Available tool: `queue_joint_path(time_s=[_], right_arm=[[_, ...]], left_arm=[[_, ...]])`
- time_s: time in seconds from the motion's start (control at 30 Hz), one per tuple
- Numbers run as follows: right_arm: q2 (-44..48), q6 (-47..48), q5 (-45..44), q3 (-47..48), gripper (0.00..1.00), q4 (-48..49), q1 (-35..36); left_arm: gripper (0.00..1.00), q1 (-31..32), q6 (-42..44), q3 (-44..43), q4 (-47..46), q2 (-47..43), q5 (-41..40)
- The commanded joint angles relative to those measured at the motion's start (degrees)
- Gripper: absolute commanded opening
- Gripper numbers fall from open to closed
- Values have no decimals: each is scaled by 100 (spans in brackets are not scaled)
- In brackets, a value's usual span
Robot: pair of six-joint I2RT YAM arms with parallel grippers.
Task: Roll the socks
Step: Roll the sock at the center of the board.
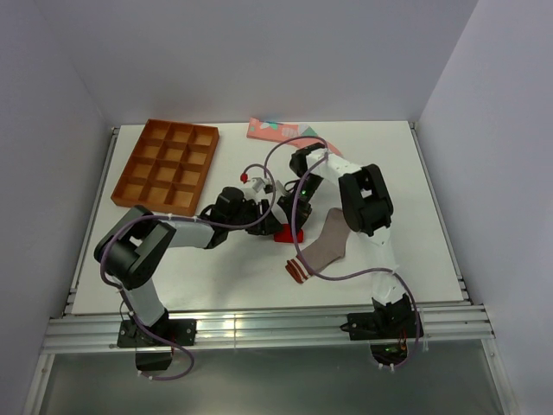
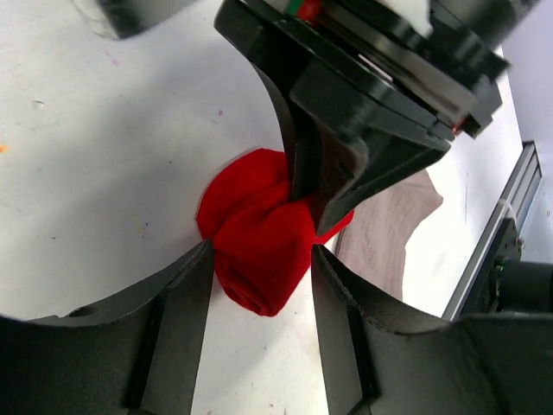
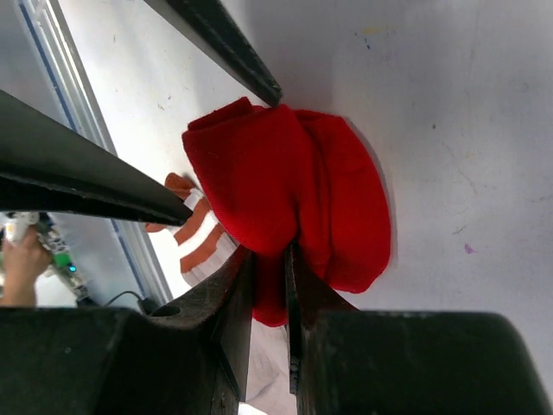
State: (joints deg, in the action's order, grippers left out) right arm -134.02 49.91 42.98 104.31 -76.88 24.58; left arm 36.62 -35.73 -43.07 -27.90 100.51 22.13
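- Where the two arms meet near the middle of the table (image 1: 406, 173), the red sock (image 1: 289, 232) lies bunched into a thick, folded bundle on the white surface.
- The left gripper (image 2: 261, 251) straddles that bundle, its two dark fingers (image 2: 186, 294) wide apart and not yet pressing against its sides.
- The right gripper (image 3: 268, 255) comes in from the opposite side with its fingers (image 3: 235, 298) drawn almost together, pinching a fold of the red sock between them (only a thin strip of red shows in the gap).
- From the left wrist view, the right gripper's fingers come down onto the top of the bundle, just ahead of the left fingertips.
- The grey-brown sock (image 1: 330, 245) lies flat just to the right of the red one, its striped cuff (image 1: 298, 270) pointing toward the near edge; neither gripper touches it.
- The pink sock (image 1: 275, 130) lies flat at the far edge of the table, well apart from both grippers.
- An orange tray (image 1: 130, 173) divided into small compartments sits at the far left.
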Motion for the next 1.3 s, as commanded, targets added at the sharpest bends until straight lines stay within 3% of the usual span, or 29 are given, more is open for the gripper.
queue_joint_path(time_s=[0.0,0.5,0.6,0.7,0.83,0.97,1.27], right_arm=[[-353,-16,-686,54,17,165,-76],[-362,-262,-774,63,18,252,-102],[-257,-359,-879,-94,18,445,-102],[-134,-447,-958,-253,21,665,-94],[77,-614,-1107,-464,27,1025,-94],[419,-885,-1274,-788,41,1447,-94],[1455,-1396,-1380,-1719,50,2633,-111]], left_arm=[[53,12,408,62,-357,-84,379],[51,73,619,-298,267,417,441],[44,82,497,-500,600,539,258],[20,108,312,-834,1179,741,-24],[0,152,40,-1177,1866,988,-314],[0,196,-119,-1457,2428,1163,-551],[0,231,-101,-1986,3545,1471,-772]])
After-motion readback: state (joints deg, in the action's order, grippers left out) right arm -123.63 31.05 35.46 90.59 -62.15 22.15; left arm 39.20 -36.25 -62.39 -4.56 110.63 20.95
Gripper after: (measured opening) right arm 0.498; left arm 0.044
